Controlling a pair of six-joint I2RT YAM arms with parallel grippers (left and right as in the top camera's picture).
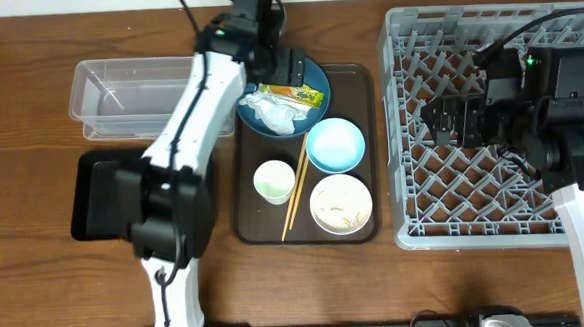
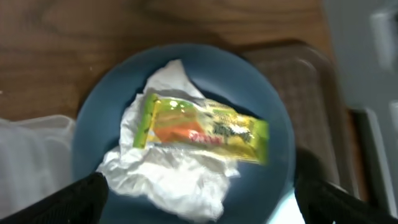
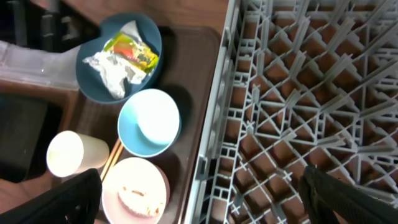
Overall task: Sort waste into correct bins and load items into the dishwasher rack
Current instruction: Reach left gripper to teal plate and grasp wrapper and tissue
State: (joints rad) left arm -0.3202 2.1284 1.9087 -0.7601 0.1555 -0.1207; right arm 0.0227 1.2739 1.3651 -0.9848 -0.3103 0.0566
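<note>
A dark blue plate (image 1: 312, 75) at the back of the tray holds crumpled white tissue (image 1: 272, 112) and a yellow-green and orange wrapper (image 1: 294, 91). My left gripper (image 1: 285, 66) hovers over it, open and empty; in the left wrist view the tissue (image 2: 168, 180) and wrapper (image 2: 205, 124) lie between and ahead of its fingers (image 2: 74, 199). A light blue bowl (image 1: 335, 144), a white bowl (image 1: 340, 203) with food scraps, a white cup (image 1: 274, 181) and chopsticks (image 1: 295, 193) share the tray. My right gripper (image 1: 445, 120) hangs open over the grey rack (image 1: 454, 190) near its left edge.
The dishes sit on a dark brown tray (image 1: 258, 228). A clear bin (image 1: 118, 92) stands at the back left, and a black bin (image 1: 92, 199) lies in front of it, partly under my left arm. The rack (image 3: 298, 93) fills the table's right side.
</note>
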